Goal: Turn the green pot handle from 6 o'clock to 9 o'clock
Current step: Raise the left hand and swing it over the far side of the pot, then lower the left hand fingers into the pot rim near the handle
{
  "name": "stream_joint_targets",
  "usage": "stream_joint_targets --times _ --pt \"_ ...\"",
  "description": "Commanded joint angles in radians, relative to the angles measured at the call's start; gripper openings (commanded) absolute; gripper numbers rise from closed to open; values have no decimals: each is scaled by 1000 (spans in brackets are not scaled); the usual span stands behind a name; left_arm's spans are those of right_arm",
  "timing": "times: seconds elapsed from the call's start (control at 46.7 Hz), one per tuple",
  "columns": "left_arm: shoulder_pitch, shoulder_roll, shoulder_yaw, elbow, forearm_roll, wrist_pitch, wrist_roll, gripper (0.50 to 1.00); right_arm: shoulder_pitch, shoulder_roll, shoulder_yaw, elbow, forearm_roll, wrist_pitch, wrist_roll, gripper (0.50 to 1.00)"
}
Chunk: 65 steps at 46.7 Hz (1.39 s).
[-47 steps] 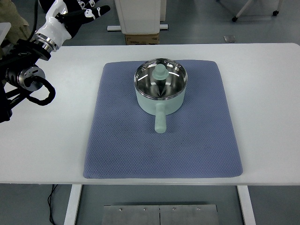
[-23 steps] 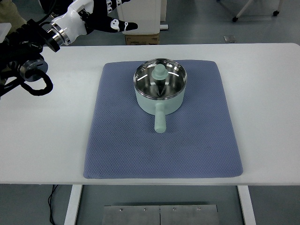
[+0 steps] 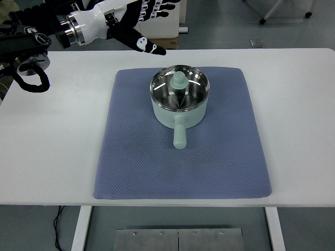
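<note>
We note the green pot [image 3: 178, 102] sits on the far half of the blue mat [image 3: 136, 162] on the white table [image 3: 298, 104], its glass lid [image 3: 179, 88] on, its handle [image 3: 179, 135] pointing straight toward the robot at six o'clock. Our left robot hand [image 3: 137, 21] hovers above the table's far edge, up-left of the pot and well apart from it, fingers spread wide and holding nothing; the right robot hand is out of view. We judge the step in hand to be the reach toward the handle. To do it well, we should come down beside the handle's free end, on its right side, and push it in an arc to nine o'clock, keeping contact low so the pot turns in place without sliding or bunching the mat.
</note>
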Motion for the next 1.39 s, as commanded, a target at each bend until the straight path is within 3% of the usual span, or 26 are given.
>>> stream_joint_targets --times 0.0,1.027,1.369 --pt "-12 -13 9 2 43 -1 0 1000 0 0 0 0 0 0 0 1000" --pt "-158 -183 -2 -44 577 -7 0 1000 0 0 0 0 0 0 0 1000" --pt "-215 -223 -2 -112 743 -103 0 1000 0 0 0 0 0 0 0 1000"
